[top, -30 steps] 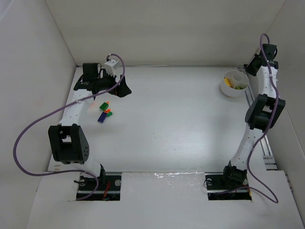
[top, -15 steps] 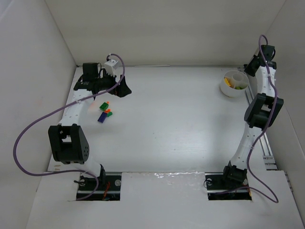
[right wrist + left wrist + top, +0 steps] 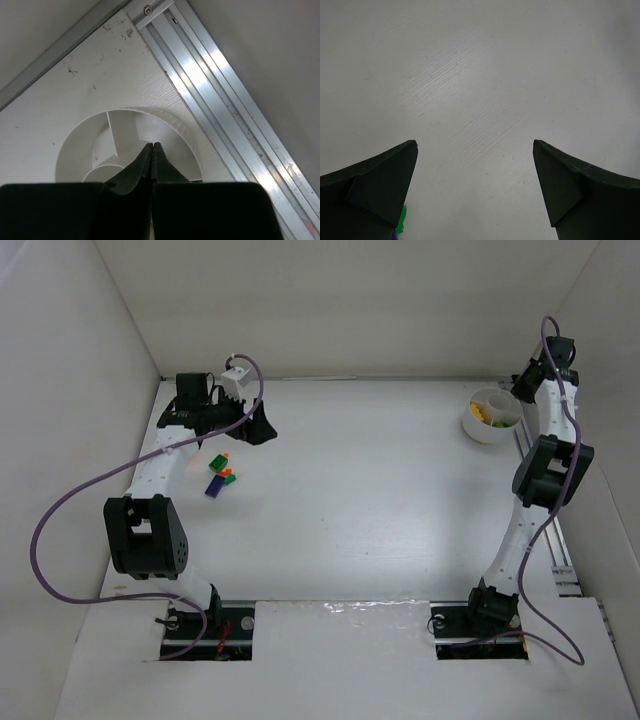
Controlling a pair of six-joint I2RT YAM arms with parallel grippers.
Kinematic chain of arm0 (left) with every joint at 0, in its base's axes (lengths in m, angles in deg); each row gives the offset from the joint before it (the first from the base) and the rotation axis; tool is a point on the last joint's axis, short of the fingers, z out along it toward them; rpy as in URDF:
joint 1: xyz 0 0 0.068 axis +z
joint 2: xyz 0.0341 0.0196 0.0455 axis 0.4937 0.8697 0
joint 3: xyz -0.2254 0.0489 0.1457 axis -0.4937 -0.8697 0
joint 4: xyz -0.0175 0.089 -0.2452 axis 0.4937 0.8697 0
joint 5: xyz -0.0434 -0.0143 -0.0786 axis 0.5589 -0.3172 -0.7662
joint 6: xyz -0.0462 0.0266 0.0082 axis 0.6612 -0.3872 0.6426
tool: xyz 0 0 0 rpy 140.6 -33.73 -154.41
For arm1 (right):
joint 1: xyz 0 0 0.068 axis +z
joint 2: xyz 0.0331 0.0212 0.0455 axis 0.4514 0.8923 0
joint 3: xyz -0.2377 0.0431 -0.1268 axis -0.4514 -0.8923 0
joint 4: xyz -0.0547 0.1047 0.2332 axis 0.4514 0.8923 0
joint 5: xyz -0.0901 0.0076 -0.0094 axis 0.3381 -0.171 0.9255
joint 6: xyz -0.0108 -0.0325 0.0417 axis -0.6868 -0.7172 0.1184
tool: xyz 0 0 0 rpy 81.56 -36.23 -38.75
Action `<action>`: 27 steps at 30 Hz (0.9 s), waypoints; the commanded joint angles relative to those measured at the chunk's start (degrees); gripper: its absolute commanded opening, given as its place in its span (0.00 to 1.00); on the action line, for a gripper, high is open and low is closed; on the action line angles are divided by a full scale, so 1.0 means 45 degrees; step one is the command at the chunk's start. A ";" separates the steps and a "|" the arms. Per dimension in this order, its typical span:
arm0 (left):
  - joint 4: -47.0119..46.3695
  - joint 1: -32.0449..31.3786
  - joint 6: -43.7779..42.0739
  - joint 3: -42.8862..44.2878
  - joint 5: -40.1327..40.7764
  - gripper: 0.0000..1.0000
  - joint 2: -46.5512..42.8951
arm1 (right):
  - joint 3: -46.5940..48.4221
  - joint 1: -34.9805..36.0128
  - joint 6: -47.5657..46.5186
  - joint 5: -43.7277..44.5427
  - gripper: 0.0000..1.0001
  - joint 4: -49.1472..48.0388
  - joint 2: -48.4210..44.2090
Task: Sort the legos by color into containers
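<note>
Right fingers (image 3: 141,167) are hiding the cup's (image 3: 170,127) near half; a left finger (image 3: 370,190) is covering most of a green lego (image 3: 402,218).

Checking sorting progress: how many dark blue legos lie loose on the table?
1. The dark blue lego lies on the table by the left end effector, just nearer than the green and orange legos. Another could hide among them.

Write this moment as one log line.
left gripper: open, near legos | right gripper: shut, over cup
</note>
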 commanded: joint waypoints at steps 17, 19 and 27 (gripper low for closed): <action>-0.0299 -0.0087 -0.0013 0.0239 -0.0349 0.99 -0.0148 | -0.0058 -0.0191 -0.0091 0.0046 0.00 0.0705 0.0207; -0.0299 -0.0087 -0.0013 0.0239 -0.0466 0.99 -0.0148 | -0.0193 -0.0191 -0.0091 0.0163 0.00 0.0705 0.0207; -0.0299 -0.0087 -0.0013 0.0239 -0.0466 0.99 -0.0148 | -0.0194 -0.0191 -0.0208 0.0163 0.00 0.0823 0.0207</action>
